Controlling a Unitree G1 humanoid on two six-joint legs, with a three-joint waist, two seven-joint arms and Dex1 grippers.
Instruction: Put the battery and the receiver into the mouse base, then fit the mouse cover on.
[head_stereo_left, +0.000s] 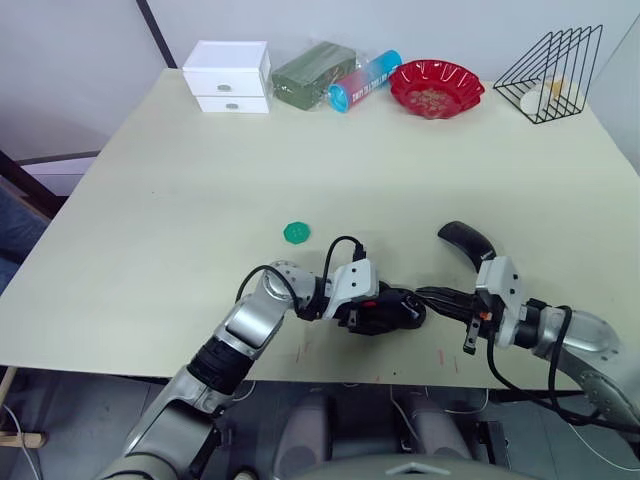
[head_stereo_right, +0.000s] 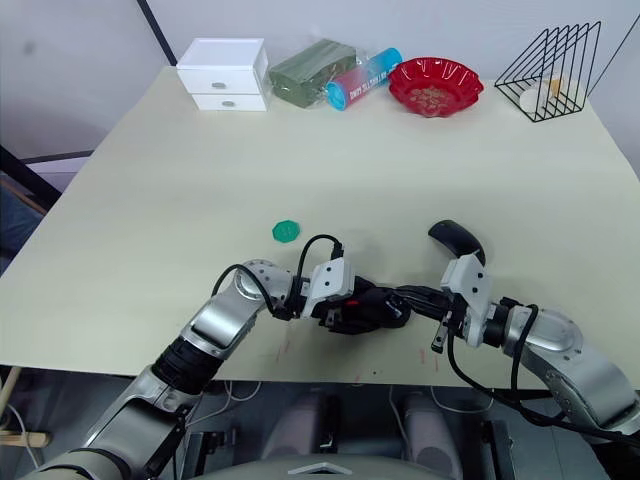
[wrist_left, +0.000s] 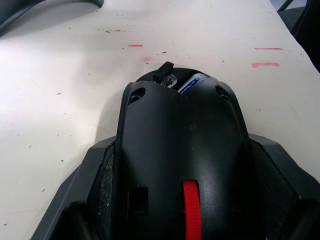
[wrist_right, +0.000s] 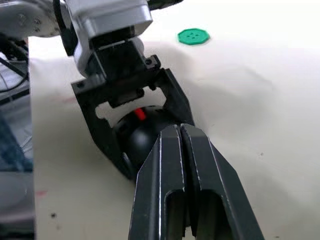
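My left gripper (head_stereo_left: 392, 310) clamps the mouse base (wrist_left: 182, 165) between its two fingers near the table's (head_stereo_left: 180, 200) front edge; the battery (wrist_left: 191, 83) lies in the base's open end. My right gripper (wrist_right: 180, 131), fingers pressed together and empty, is just above the base's 3 o'clock end. The mouse cover (head_stereo_left: 466, 241) lies apart on the table at about 1 o'clock from the base.

Battery (wrist_left: 192, 82) sits in mouse base (wrist_left: 182, 150); mouse cover (head_stereo_left: 466, 242) apart.
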